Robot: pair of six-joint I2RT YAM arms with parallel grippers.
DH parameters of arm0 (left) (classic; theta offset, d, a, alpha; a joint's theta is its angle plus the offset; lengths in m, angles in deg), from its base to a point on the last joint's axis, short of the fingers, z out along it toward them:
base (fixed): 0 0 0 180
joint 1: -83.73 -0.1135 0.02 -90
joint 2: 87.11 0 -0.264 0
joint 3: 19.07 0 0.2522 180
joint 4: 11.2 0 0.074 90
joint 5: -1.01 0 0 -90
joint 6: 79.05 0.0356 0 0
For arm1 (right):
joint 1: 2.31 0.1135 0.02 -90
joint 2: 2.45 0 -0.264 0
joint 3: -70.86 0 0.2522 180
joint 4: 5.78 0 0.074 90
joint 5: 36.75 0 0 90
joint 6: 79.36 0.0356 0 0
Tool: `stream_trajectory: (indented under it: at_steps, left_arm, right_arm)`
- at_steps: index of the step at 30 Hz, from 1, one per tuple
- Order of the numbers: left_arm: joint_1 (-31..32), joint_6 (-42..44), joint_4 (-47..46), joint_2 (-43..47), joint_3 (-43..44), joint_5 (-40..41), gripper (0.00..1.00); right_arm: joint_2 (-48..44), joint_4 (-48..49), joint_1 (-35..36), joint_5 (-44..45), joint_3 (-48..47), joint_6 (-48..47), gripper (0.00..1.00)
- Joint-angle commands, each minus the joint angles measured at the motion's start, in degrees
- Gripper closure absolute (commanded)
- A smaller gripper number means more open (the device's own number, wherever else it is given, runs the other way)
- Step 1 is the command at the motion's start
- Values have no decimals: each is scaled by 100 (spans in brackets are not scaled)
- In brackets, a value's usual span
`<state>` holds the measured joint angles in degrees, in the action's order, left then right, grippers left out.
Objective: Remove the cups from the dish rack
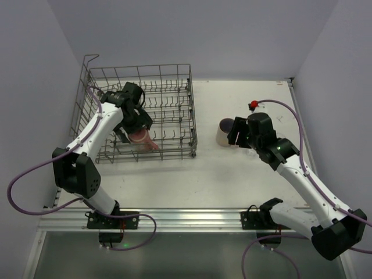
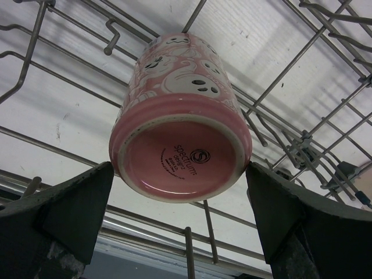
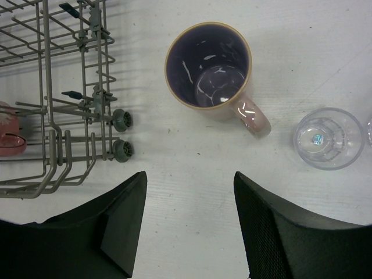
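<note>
A pink cup (image 2: 180, 110) with white ghost faces lies inside the grey wire dish rack (image 1: 174, 74), its base toward the left wrist camera. My left gripper (image 2: 180, 174) reaches into the rack, and its two fingers stand open on either side of the cup's base. In the top view the cup (image 1: 143, 138) shows just under the left gripper (image 1: 136, 129). My right gripper (image 3: 189, 186) is open and empty above the table. A pink-cream handled mug (image 3: 209, 64) with a dark inside and a clear glass tumbler (image 3: 328, 138) stand upright on the table beyond it.
The rack's wire corner and two small wheels (image 3: 122, 136) lie left of the right gripper. The mug (image 1: 225, 132) stands right of the rack, next to the right gripper (image 1: 235, 136). A small red object (image 1: 253, 105) sits behind the right arm. Walls close in on both sides.
</note>
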<state>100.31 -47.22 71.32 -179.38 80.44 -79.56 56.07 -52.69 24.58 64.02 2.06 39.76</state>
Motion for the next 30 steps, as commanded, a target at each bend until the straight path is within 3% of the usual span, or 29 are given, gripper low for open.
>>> stream_trajectory:
  at_steps: [1,30]
  left_arm:
    - [21,-221,24,-116,196,173,0]
    - [12,-291,-494,-406,-463,402,1]
  right_arm:
    - [-139,159,18,-4,38,14,36]
    - [-95,300,18,-48,231,41,36]
